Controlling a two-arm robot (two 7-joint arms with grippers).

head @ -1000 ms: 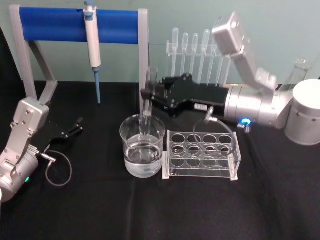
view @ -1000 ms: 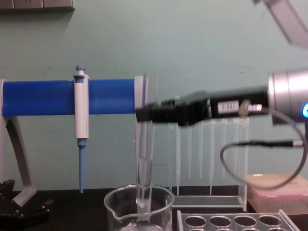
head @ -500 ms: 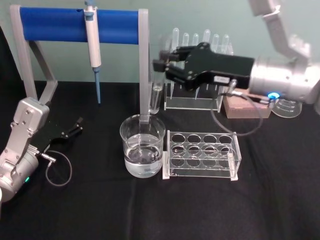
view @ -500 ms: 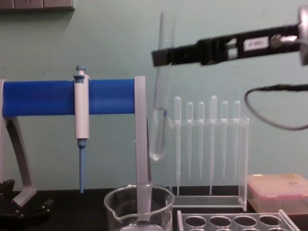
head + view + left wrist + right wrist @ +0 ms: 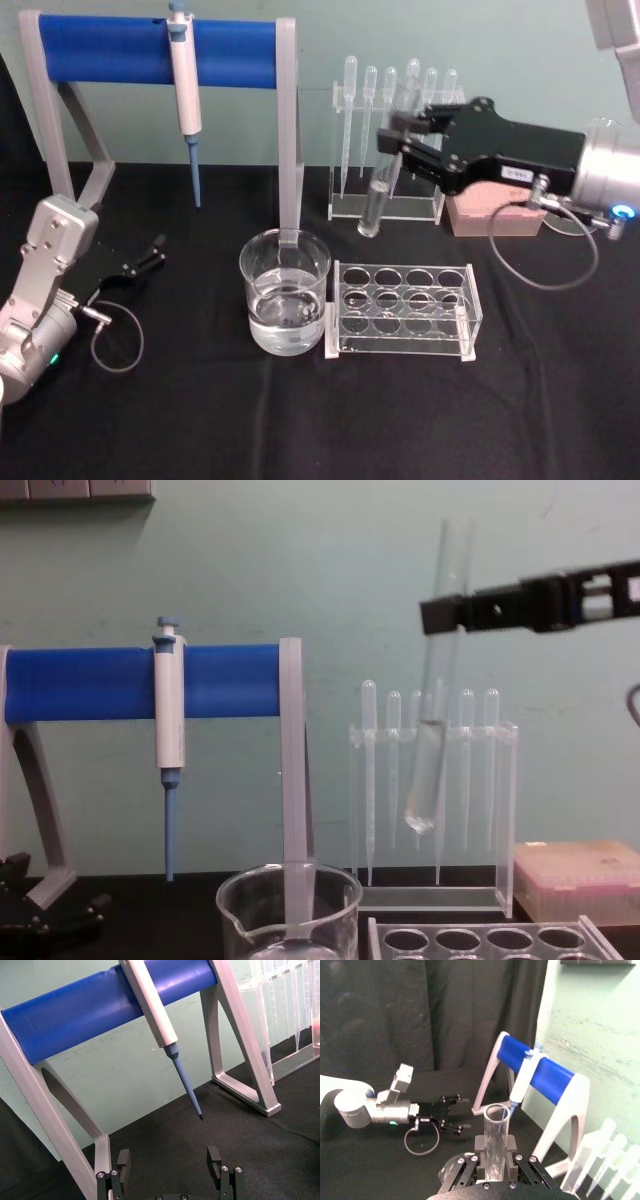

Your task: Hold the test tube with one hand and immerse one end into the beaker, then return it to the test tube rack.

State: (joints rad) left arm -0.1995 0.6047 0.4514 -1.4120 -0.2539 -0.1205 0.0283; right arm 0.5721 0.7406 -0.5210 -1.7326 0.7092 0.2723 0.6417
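A black table carries a blue-barred stand with a hanging pipette. The right hand, raised above the clear tube rack, is clamped on the test tube, which hangs tilted in the air before the row of plastic pipettes, right of the beaker. The left hand rests low at the table's left, fingers apart, holding nothing.

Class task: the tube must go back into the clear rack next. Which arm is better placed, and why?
Right. The right gripper is shut on the test tube, held in the air above the rack. The left gripper is open, low beside the blue stand.
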